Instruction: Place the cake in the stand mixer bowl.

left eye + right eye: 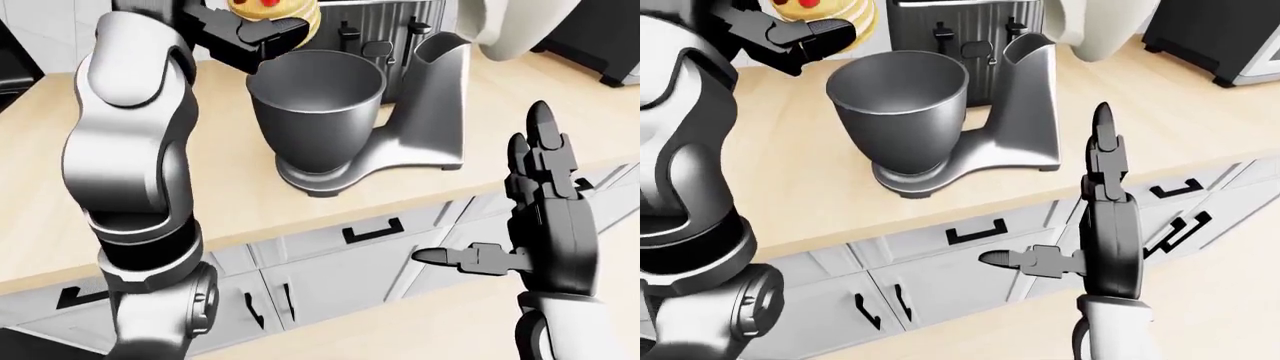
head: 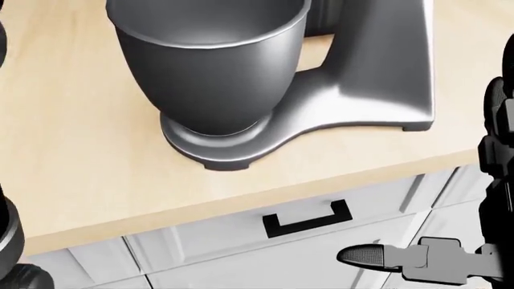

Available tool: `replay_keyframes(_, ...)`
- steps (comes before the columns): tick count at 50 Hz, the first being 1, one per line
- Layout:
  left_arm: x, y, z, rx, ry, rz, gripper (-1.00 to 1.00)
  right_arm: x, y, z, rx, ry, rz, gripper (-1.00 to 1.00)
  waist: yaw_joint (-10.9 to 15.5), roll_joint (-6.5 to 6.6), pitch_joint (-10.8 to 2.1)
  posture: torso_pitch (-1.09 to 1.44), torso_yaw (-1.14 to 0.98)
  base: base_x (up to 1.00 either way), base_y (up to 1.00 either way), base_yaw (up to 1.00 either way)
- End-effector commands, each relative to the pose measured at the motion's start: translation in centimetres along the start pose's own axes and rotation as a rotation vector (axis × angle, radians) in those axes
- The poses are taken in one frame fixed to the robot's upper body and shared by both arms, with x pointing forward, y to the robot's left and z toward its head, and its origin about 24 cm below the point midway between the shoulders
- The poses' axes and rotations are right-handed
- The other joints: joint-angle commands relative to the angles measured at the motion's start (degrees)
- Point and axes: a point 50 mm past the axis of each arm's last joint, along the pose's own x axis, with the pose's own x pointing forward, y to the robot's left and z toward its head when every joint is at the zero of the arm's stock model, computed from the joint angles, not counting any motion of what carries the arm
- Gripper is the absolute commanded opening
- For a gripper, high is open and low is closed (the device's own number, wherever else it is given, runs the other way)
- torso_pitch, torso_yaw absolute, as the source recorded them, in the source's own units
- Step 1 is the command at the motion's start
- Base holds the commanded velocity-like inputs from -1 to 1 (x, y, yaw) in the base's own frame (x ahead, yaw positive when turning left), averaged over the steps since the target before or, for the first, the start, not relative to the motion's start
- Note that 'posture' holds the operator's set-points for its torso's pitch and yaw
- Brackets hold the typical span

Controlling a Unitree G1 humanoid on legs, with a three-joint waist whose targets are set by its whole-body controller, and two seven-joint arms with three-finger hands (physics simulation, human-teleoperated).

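The cake (image 1: 285, 15) is yellow with red dots and sits at the top of the left-eye view, held in my left hand (image 1: 252, 34), whose dark fingers close round it just above and left of the bowl's rim. The grey stand mixer bowl (image 1: 315, 112) stands empty on the silver mixer base (image 1: 400, 150) on the wooden counter (image 1: 150, 217). The bowl fills the top of the head view (image 2: 209, 72). My right hand (image 1: 530, 217) is open and empty, fingers spread, at the lower right over the cabinet fronts.
A toaster-like steel appliance (image 1: 375, 30) stands behind the mixer. A dark appliance (image 1: 1220, 34) sits at the top right. White drawers with black handles (image 2: 309, 220) run below the counter edge. The mixer's tilted white head (image 1: 520, 26) hangs above right.
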Motion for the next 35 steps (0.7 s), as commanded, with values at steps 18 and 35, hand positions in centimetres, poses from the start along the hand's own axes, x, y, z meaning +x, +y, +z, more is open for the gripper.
replay_keyframes(18,-0.1,-1.5,2.2,-0.009,-0.112,-0.014,-1.00,-0.1,-0.2,1.1,-0.001,-0.069,-0.013,1.00,0.07,-0.23,-1.48,0.00,0.00,0.00,0.00,0.00)
replay_keyframes(35,0.8,-2.8,1.8,-0.009,-0.095,-0.024,-1.00,0.0,-0.2,1.1,-0.001,-0.071,-0.012,1.00,0.12,-0.39,-1.61,0.00,0.00,0.00,0.00,0.00)
